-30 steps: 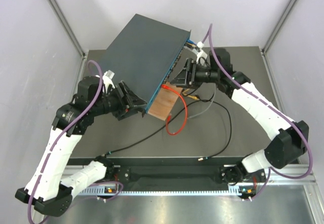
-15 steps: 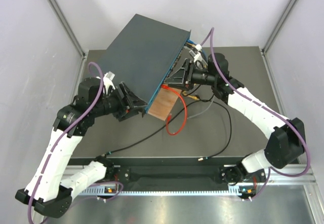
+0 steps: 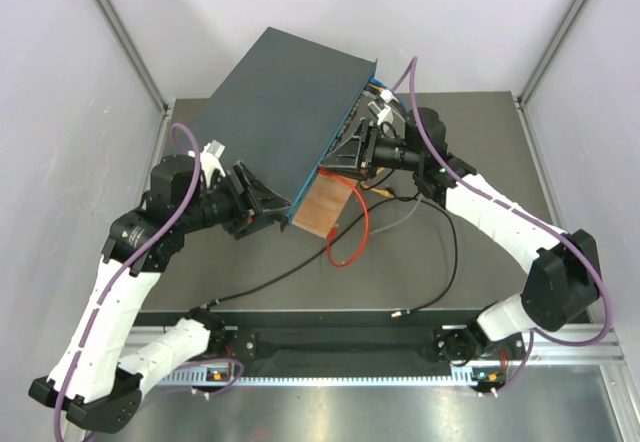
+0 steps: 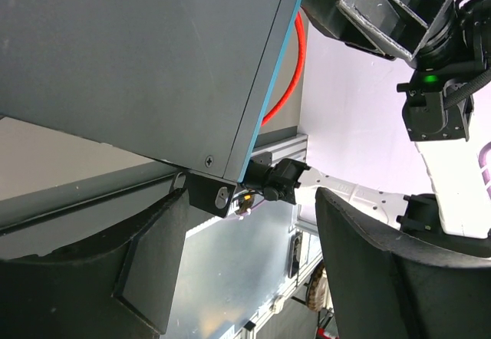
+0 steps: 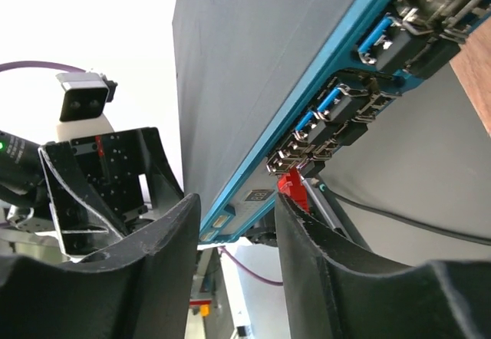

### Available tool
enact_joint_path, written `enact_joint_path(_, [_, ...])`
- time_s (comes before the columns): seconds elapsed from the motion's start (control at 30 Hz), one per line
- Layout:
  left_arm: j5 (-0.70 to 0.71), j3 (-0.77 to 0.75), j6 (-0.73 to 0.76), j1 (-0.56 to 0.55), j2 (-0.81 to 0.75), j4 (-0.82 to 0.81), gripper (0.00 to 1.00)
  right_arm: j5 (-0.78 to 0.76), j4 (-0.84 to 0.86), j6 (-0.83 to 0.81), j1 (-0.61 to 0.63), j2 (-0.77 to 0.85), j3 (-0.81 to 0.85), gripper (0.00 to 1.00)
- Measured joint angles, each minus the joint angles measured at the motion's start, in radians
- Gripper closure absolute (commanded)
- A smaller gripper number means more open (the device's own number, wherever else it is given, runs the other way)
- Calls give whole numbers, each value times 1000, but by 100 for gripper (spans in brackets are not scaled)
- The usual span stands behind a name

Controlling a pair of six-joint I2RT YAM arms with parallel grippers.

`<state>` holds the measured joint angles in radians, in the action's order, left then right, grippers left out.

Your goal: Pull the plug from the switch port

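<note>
Nearest, the left jaws are open by the near corner of the switch [image 3: 285,112], which is held tilted above the surface [image 3: 480,162] (its socket row faces right). Farther back, the right jaws stand narrowly apart around a red plug [image 5: 290,183] in that row; whether they touch it is unclear.

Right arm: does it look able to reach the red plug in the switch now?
Likely yes: the right claw is open right at the red plug in the switch, nothing between, though neighbouring connectors crowd it.
</note>
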<state>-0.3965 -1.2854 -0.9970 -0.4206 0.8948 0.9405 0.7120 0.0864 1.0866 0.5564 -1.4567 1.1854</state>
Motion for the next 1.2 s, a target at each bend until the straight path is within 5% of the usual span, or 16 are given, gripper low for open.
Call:
enact_joint_path(0.53, [-8, 0, 0, 0, -2, -2, 28, -63, -249, -239, -16, 3, 86, 52])
enact_joint_path(1.2, [-7, 12, -26, 0, -3, -21, 28, 2, 130, 65, -2, -37, -61, 61])
